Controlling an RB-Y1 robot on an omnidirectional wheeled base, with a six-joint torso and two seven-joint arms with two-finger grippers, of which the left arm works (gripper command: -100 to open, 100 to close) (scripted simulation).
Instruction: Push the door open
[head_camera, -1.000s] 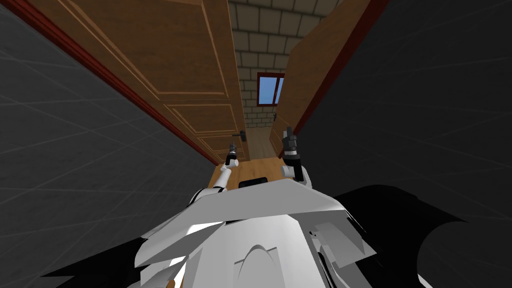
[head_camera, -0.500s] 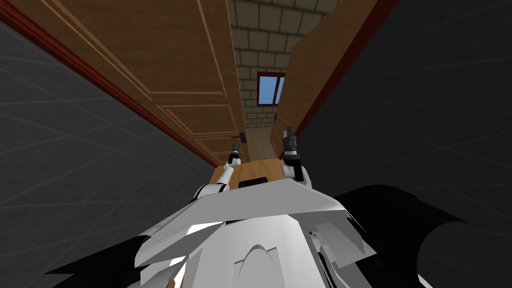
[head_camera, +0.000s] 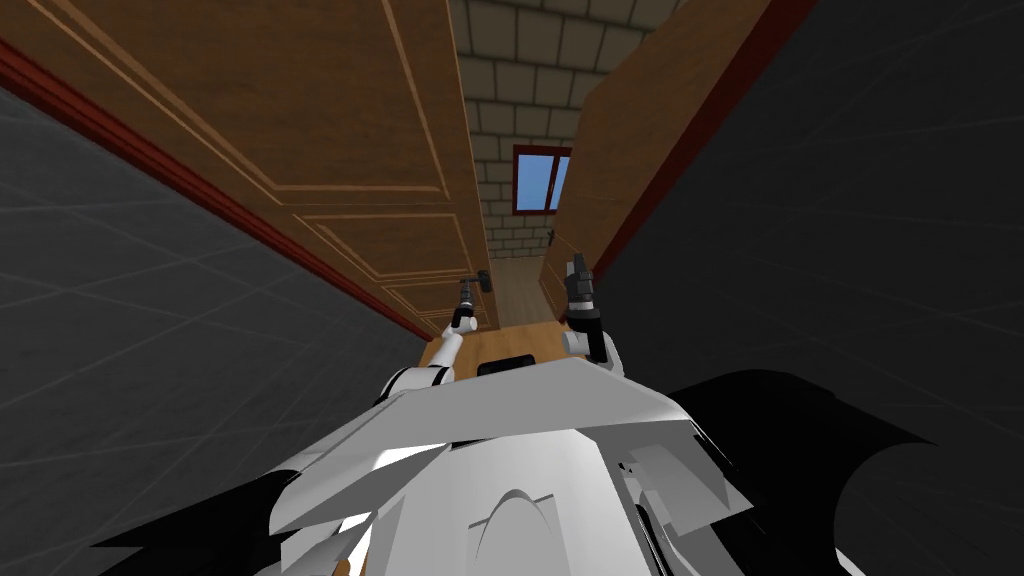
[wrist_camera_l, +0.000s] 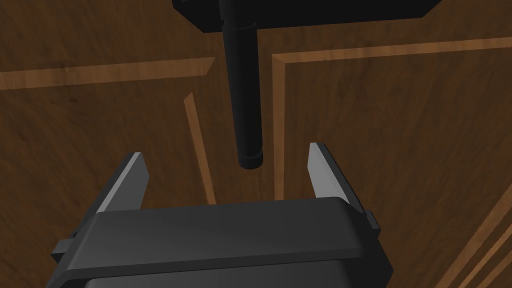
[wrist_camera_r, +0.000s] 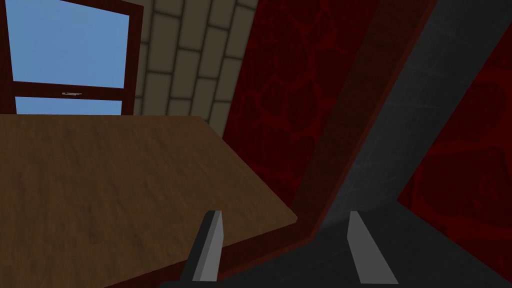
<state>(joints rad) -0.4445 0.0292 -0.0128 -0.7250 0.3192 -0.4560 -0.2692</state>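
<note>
The panelled brown door (head_camera: 380, 150) stands ajar on my left, with a plainer wooden leaf (wrist_camera_r: 100, 175) on the right. My left gripper (wrist_camera_l: 226, 152) is spread wide, the tip of the door's black lever handle (wrist_camera_l: 245, 110) between its fingers, touching neither. My right gripper (wrist_camera_r: 283, 213), also spread, is near the right leaf's edge.

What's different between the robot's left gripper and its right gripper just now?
The left gripper faces a panelled wooden door; the right gripper faces the edge of a plain door. The left gripper has a dark lever handle ahead of its fingers; the right gripper has none. Both stand open, holding nothing.
</note>
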